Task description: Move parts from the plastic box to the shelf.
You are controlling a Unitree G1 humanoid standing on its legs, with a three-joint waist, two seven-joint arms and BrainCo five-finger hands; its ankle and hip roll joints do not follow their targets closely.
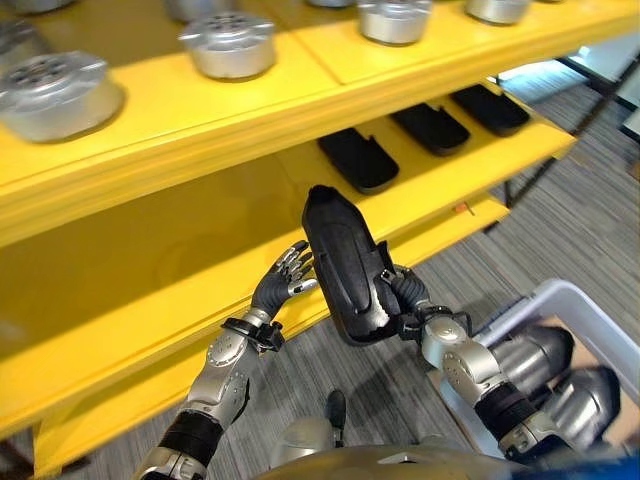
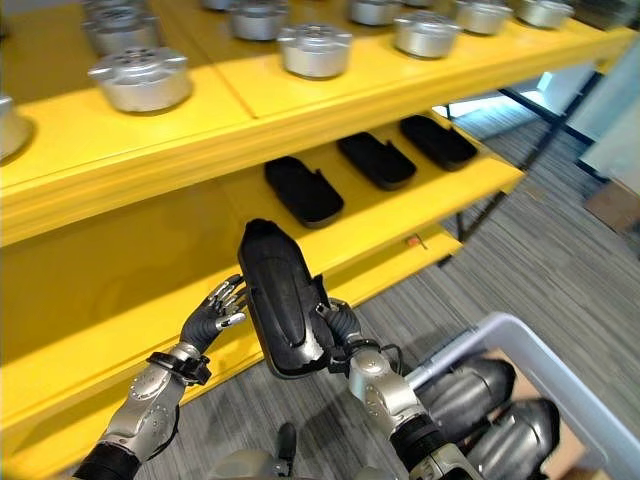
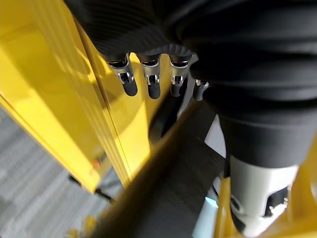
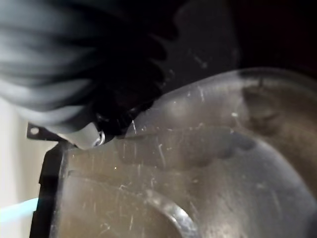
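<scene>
right hand (image 2: 340, 330) grips black part (image 2: 280, 300) upright before the yellow shelf (image 2: 380, 215); left hand (image 2: 215, 312), fingers relaxed, steadies beside it. risk: the tall part could clip the shelf's front lip and twist loose.

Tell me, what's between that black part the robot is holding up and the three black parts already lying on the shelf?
Only bare yellow shelf. In the right eye view, nothing lies between the held black part and the nearest of the three black parts.
</scene>
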